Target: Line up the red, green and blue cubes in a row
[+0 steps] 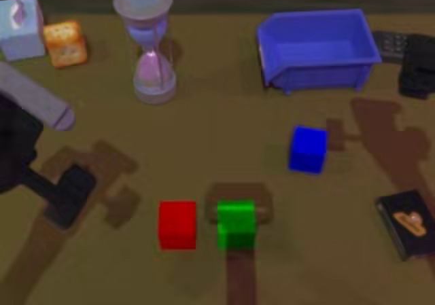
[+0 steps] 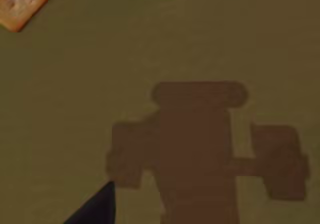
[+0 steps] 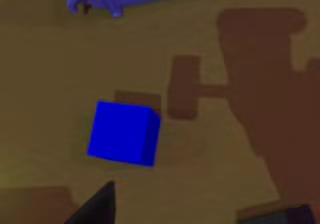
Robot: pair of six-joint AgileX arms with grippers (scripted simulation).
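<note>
In the top view the red cube and the green cube sit side by side near the front, a small gap between them. The blue cube lies apart, farther back and to the right, in front of the bin; the right wrist view shows it close. Of my right gripper only one dark fingertip shows, just short of the blue cube. Its shadow, with a finger spread wide, falls beside the cube. My left gripper hovers open at the left, holding nothing.
A blue bin stands at the back right. An hourglass, a cracker-like block and a pale box are at the back left. A black flat object lies at the right, with dark items behind it.
</note>
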